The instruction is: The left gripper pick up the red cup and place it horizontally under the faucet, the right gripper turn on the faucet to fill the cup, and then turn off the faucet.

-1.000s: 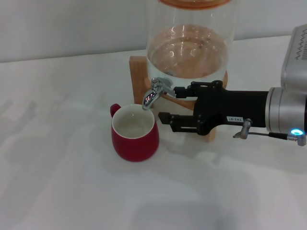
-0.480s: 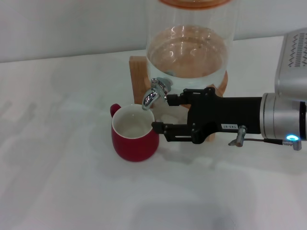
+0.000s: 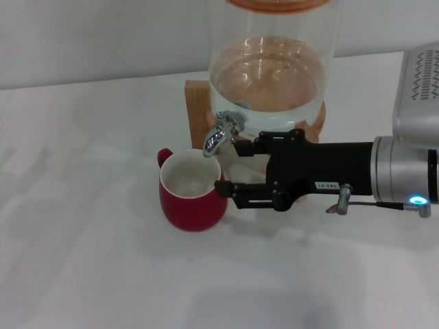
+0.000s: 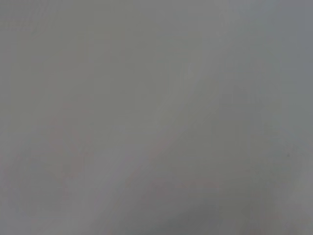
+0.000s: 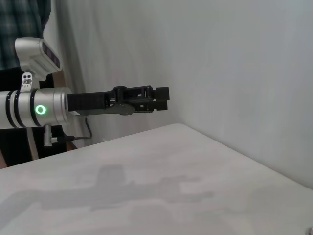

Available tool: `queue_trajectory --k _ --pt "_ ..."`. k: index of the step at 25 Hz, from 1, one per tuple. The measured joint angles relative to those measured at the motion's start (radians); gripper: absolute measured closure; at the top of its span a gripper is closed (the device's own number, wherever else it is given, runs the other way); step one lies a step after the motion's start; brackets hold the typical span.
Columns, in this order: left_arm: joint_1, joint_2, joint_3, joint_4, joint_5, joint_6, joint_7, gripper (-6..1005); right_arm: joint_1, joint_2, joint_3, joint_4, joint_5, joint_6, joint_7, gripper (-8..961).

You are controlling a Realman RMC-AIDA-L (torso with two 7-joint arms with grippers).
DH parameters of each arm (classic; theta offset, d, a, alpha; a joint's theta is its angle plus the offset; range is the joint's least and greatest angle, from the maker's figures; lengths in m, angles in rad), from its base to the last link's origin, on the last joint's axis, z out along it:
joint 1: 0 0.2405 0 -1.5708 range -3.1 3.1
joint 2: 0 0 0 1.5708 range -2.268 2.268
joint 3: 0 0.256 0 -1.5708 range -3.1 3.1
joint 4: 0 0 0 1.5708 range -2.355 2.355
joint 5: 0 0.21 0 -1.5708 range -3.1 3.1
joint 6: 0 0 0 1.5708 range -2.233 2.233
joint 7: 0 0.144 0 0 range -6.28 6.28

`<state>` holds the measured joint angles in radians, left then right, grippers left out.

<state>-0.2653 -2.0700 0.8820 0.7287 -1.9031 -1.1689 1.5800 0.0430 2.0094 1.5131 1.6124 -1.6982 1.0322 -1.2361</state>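
— So, from the head view first: why is the red cup (image 3: 193,193) where it is?

— It stands upright on the tabletop (image 3: 82,260), mouth right below the faucet (image 3: 218,136) spout, so a stream would fall straight in. The handle points away from the arm, leaving that side free.

— And the right hand (image 3: 228,166)?

— It reaches in level from the right, spread wide. One finger lies just beside the faucet's body and the other sits lower, at the cup's rim, whether touching I cannot say. I judge it is lining up on the lever to open the tap.

— What is in the containers?

— The glass jar (image 3: 226,41) on its wooden stand (image 3: 195,103) holds clear water (image 3: 267,82) in its lower part. The cup shows only its cream inside, with no stream from the spout, so it looks empty to me.

— Left wrist view?

— Flat grey, nothing to read.

— Right wrist view?

— It misses the cup and faucet. It shows the left hand (image 5: 155,98) held level in the air over the white tabletop (image 5: 161,171), carrying nothing. I cannot tell whether it is spread or closed. It looks parked, its part done.
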Motion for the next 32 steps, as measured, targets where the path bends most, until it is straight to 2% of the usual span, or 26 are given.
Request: queue_trajectory --k 6,11,21,27,32 --pt "0.003 -0.001 0.0 0.0 0.0 0.0 0.0 132 0.0 0.0 -0.006 0.002 0.0 0.003 0.0 234" --pt "0.011 -0.001 0.0 0.001 -0.001 0.0 0.0 132 -0.015 -0.001 0.027 0.009 0.0 0.016 0.004 234" --pt "0.012 0.006 -0.001 0.002 0.0 0.013 0.005 133 -0.133 0.0 0.113 0.081 0.011 0.064 -0.006 234" --pt "0.004 0.015 -0.027 0.002 0.001 0.044 0.013 133 -0.18 0.002 0.1 0.097 0.096 0.096 -0.083 234" --pt "-0.004 0.017 -0.027 0.003 0.002 0.068 0.02 133 -0.166 0.003 0.065 0.079 0.152 0.112 -0.143 234"
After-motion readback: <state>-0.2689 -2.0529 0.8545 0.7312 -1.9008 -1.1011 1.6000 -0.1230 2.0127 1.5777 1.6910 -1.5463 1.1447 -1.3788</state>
